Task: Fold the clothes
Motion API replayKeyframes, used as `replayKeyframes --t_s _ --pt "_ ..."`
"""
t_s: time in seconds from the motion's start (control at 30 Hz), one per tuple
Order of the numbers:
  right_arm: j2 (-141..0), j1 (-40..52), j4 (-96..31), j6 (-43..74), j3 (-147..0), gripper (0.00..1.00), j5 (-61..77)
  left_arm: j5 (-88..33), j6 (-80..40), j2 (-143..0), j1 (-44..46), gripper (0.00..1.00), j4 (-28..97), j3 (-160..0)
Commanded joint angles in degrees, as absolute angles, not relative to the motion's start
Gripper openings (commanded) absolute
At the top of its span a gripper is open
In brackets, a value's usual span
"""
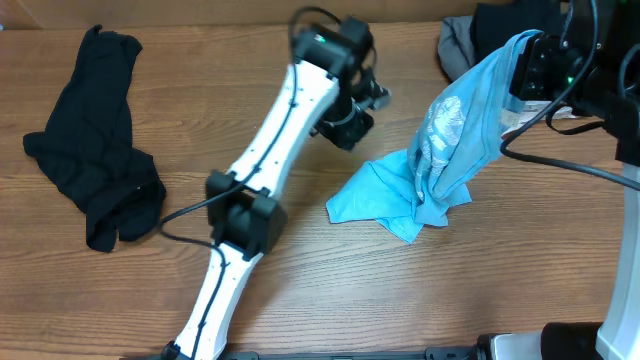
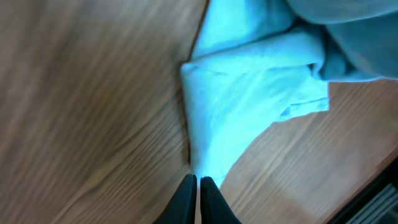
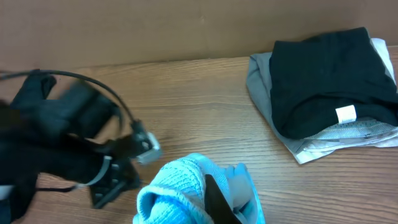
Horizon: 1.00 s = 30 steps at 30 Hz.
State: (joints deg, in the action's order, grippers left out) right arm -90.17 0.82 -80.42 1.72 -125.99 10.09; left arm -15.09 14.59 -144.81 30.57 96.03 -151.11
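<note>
Closest to the lens, in the left wrist view, the two dark fingertips of the left end effector [image 2: 198, 190] stand pressed almost together, with only a hairline slit between them and no cloth seen in it. A narrow corner of the light blue T-shirt [image 2: 249, 93] runs right up to the tips; whether cloth and tips touch cannot be told. From that corner the shirt widens in flat layers across the wooden bench [image 2: 74, 93].

From overhead, the left end effector [image 1: 348, 125] hangs over the bench [image 1: 400, 300] near the shirt's low end, on a white arm. The T-shirt [image 1: 450, 130] is right of centre. Its upper end is raised and bunched in the right end effector [image 1: 525, 65], which is clamped on it. The cloth hangs down, white lettering showing, to a crumpled lower part spread on the wood. In the right wrist view the T-shirt [image 3: 180, 190] is gathered around a dark finger of the right end effector [image 3: 219, 200].

A black garment [image 1: 100, 150] lies loose and rumpled at the far left, well apart from the shirt. At the back right sits a folded pile [image 1: 470, 40] [image 3: 323, 93]: a black piece with a white tag on top, over a grey one and a pale one.
</note>
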Motion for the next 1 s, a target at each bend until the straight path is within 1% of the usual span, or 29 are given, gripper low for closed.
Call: replayKeyframes --t_s 0.0,0.1,0.17,0.3,0.37,0.53,0.67,0.7,0.9,0.97 --pt "-89.8 0.6 -80.0 2.1 -127.1 0.04 10.1 -16.3 17.7 -148.8 31.2 0.08 94.8 -151.1" --pt "-89.8 0.6 -80.0 2.1 -127.1 0.04 10.1 -17.4 18.6 -151.0 31.9 0.09 92.5 -151.1" --pt "-89.8 0.6 -80.0 2.1 -127.1 0.04 10.1 -18.6 21.4 -152.4 32.4 0.17 91.3 -151.1" --pt "-89.9 0.6 -79.9 2.1 -127.1 0.04 10.1 -19.0 24.3 -153.5 33.1 0.36 90.1 -151.1" --pt "-89.9 0.6 -79.9 2.1 -127.1 0.04 10.1 -19.1 24.4 -154.0 33.2 0.43 89.0 -151.1" --pt "-90.7 0.6 -79.9 2.1 -127.1 0.04 10.1 -19.2 23.5 -155.4 33.2 0.51 86.2 -151.1" --pt "-91.6 0.6 -79.9 2.1 -127.1 0.04 10.1 -19.6 22.5 -156.2 33.3 0.55 84.1 -151.1" --pt "-92.1 0.6 -79.9 2.1 -127.1 0.04 10.1 -19.6 22.5 -156.3 33.4 0.58 83.5 -151.1" --pt "-93.2 0.6 -79.9 2.1 -127.1 0.04 10.1 -19.6 26.2 -156.3 33.5 0.67 82.6 -151.1" --pt "-93.1 0.6 -79.8 2.1 -127.1 0.04 10.1 -19.7 26.9 -156.3 33.5 0.68 82.1 -151.1"
